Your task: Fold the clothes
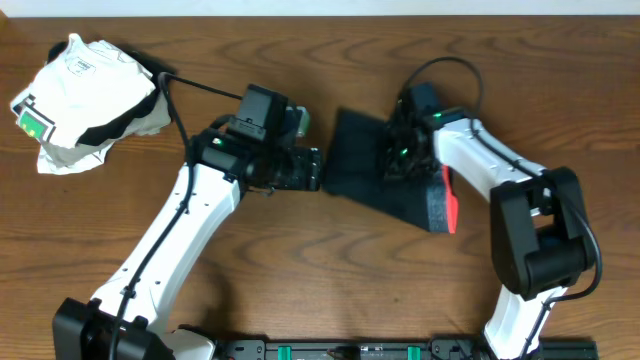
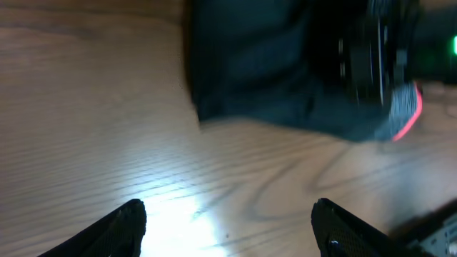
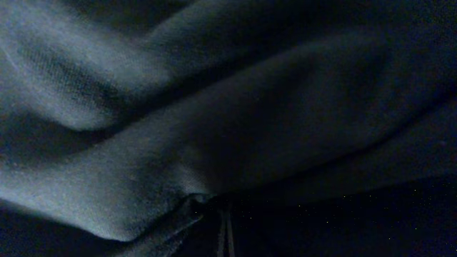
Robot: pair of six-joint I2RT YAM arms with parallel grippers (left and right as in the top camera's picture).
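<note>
The clothes are black shorts lying bunched at the middle of the table. Their grey waistband edged in red-orange is at the right end. My left gripper is open and empty, raised over bare wood just left of the shorts. In the left wrist view its fingers spread wide, and the shorts lie ahead of them. My right gripper is pressed down on top of the shorts. In the right wrist view dark fabric fills the frame, and the fingers look pinched together on a fold.
A white garment with a green tag lies crumpled at the table's back left corner, with a black cable running past it. The right arm shows blurred over the shorts in the left wrist view. Bare wooden table lies in front.
</note>
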